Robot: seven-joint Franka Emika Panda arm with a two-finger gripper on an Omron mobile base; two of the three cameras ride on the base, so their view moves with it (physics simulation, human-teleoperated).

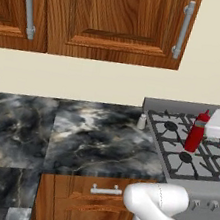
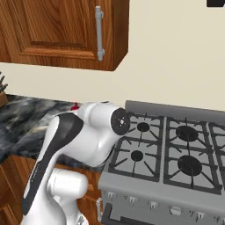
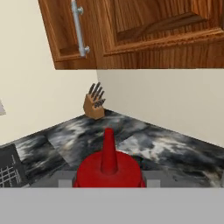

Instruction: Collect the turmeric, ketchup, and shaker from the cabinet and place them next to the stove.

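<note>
No legible txt, labels or nos. anywhere.

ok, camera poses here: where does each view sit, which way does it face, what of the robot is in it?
Left base view: behind-left, looking down over the counter and stove; white arm at lower right.
Right base view: behind-right, looking over the stove; the arm covers the left.
Hand view: on the hand, looking over the ketchup toward the knife block.
Shared: both base views show the stove; left base and hand views show the ketchup, held upright.
</note>
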